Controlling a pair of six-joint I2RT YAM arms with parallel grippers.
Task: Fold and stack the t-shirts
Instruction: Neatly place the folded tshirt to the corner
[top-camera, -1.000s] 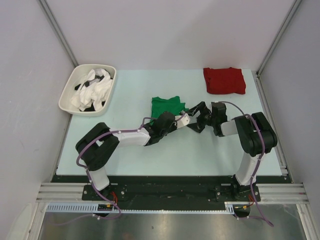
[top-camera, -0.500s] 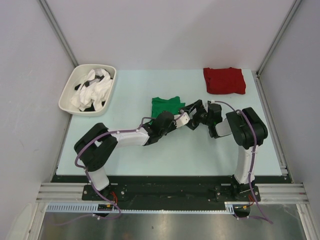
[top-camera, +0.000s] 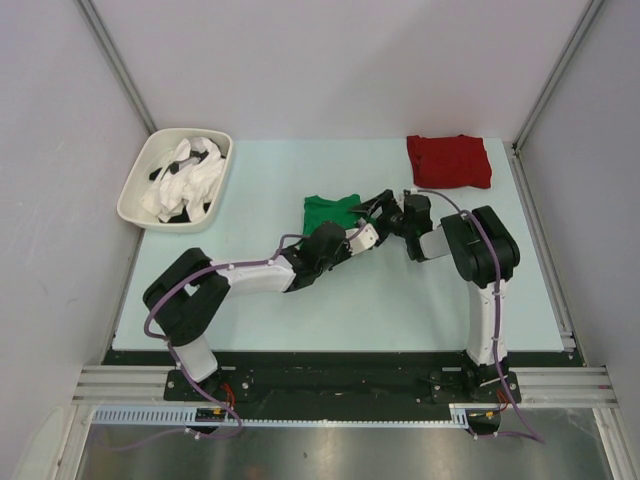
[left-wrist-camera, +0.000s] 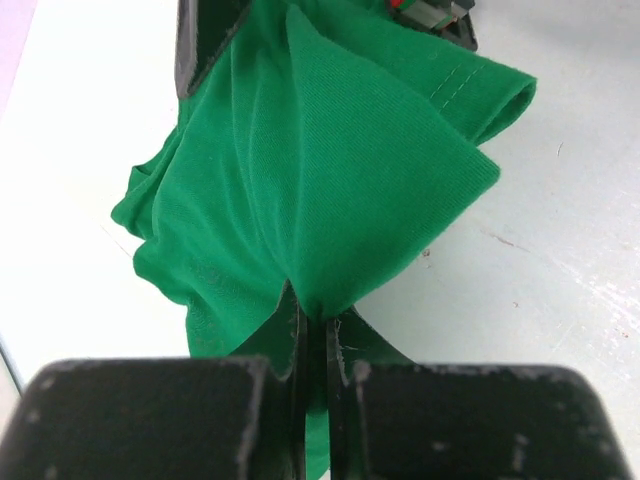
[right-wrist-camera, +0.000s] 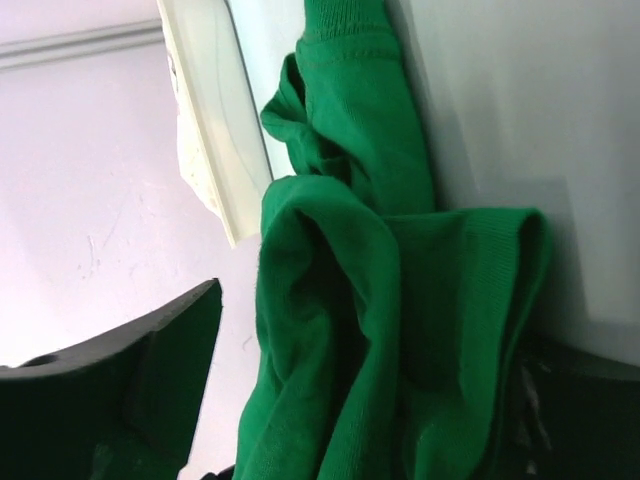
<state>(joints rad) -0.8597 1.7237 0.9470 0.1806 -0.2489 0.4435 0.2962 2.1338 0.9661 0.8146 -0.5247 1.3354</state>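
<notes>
— So, where is the green t-shirt (top-camera: 330, 211) sitting?

— Near the middle of the table (top-camera: 300, 310), bunched up rather than flat. In the left wrist view its cloth (left-wrist-camera: 310, 190) rises in a gathered peak, with a stitched hem folded over at the upper right.

— Who has hold of it?

— The left gripper (left-wrist-camera: 313, 340). Its jaws are pressed together on a pinch of the green cloth, which fans out from between them.

— And the right gripper (top-camera: 385, 212)?

— It comes in from the other side, just beside the left one at the shirt's right edge. In its wrist view the jaws stand wide apart, with one dark finger (right-wrist-camera: 150, 390) at the lower left and crumpled green folds (right-wrist-camera: 340, 300) lying between the fingers. Whether they are touching the cloth yet, I cannot tell.

— What about the red t-shirt (top-camera: 449, 161)?

— It is folded square and lies at the far right corner of the table, well apart from the green one.

— Anything else on the table?

— A white bin (top-camera: 137, 190) stands at the far left corner, holding white cloths (top-camera: 185, 180) with some dark patches. Grey walls (top-camera: 60, 150) close in the sides.
</notes>
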